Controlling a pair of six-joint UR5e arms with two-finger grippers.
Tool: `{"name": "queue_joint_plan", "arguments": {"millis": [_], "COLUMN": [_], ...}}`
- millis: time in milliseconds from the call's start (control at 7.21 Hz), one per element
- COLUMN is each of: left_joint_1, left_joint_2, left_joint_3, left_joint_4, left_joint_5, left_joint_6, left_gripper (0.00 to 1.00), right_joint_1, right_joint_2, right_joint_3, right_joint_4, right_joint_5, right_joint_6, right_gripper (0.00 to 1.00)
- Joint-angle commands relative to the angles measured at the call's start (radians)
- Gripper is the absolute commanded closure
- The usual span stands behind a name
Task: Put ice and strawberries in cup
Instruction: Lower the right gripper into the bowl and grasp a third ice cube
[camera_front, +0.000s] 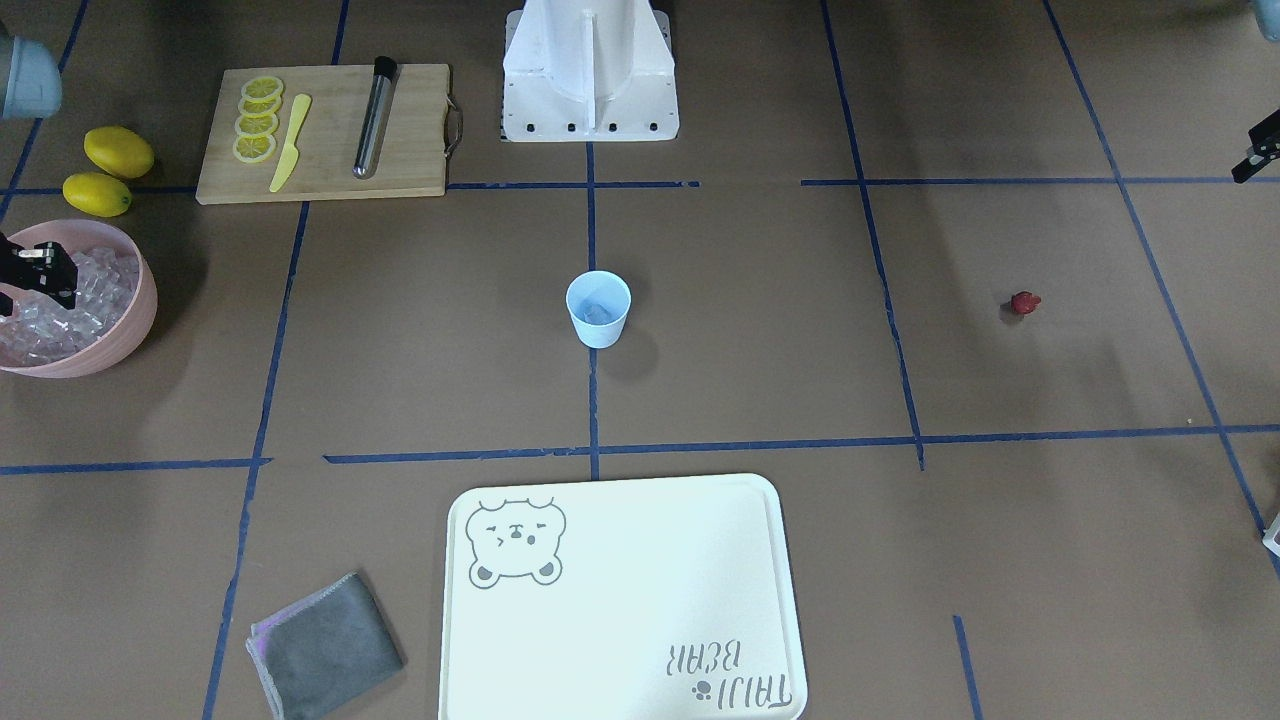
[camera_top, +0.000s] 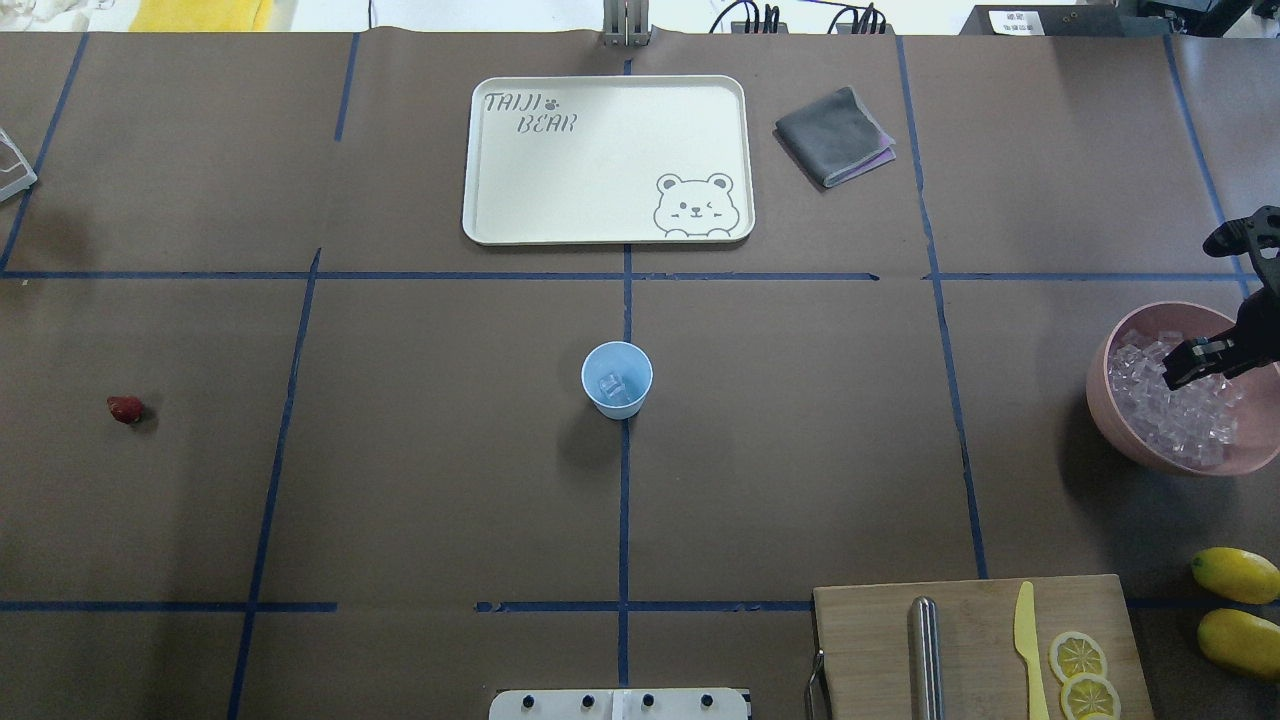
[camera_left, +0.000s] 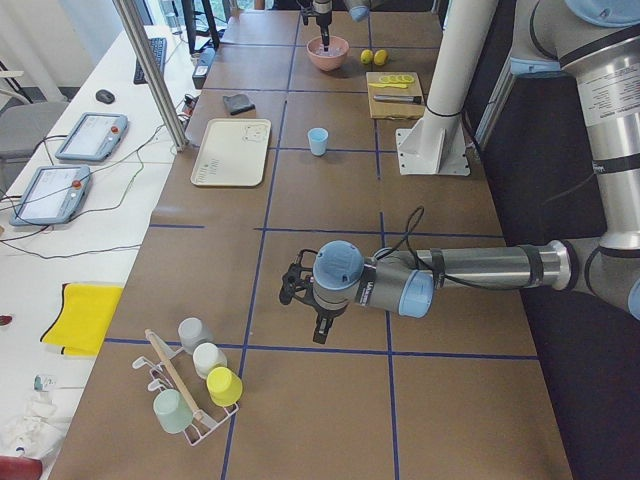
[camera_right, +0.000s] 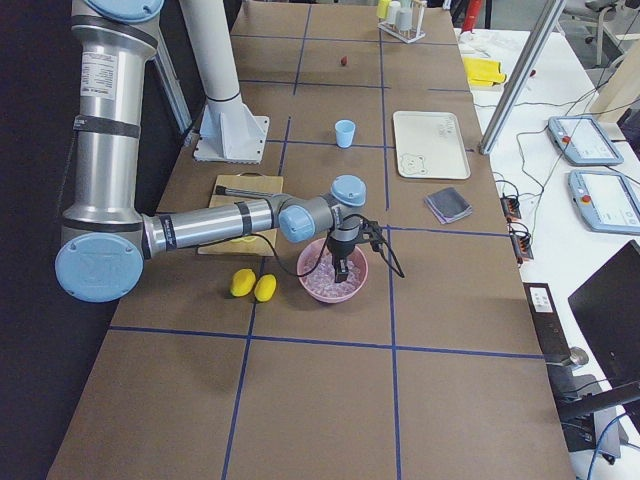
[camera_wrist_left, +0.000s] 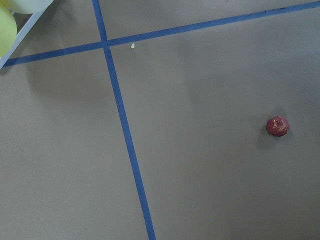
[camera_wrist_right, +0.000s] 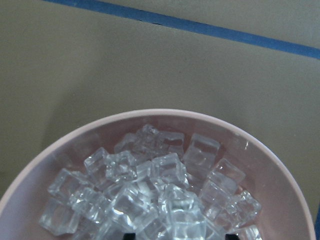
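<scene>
While the right gripper (camera_top: 1188, 363) hangs over the large pink bowl (camera_top: 1100, 392), its fingers set wide apart just above the heap of small clear ice cubes (camera_wrist_right: 150, 186), the small pale-blue plastic cup (camera_top: 617, 380) stands upright at the centre of the table with at least one clear cube inside. Seen from overhead, the bowl lies at 3 o'clock from the cup, well apart. The tiny dark-red strawberry piece (camera_top: 125, 409) rests on the table at 9 o'clock, equally well apart. The left gripper (camera_left: 312, 318) is held above the table at the strawberry's end; it is wide open.
</scene>
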Motion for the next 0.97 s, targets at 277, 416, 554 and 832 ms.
{"name": "queue_joint_plan", "arguments": {"millis": [277,416,554,832], "left_joint_1": [0.000,0.000,0.000,0.000], "left_joint_2": [0.001,0.001,0.001,0.001], "left_joint_3": [-0.002,-0.002,-0.003,-0.003], "left_joint_4": [-0.001,-0.001,-0.001,-0.001], "left_joint_5": [0.000,0.000,0.000,0.000], "left_joint_6": [0.002,0.002,0.002,0.002], "left_gripper": [0.00,0.00,0.00,0.00], "right_joint_1": [-0.013,-0.013,-0.013,-0.011], "right_joint_2": [0.038,0.037,0.035,0.025], "right_joint_3": [-0.025,-0.025,-0.025,-0.024], "right_joint_4": [0.000,0.000,0.000,0.014], "right_joint_5": [-0.024,-0.024,-0.024,-0.024], "right_joint_6": [0.000,0.000,0.000,0.000], "right_gripper": [0.34,0.35,0.35,0.35]}}
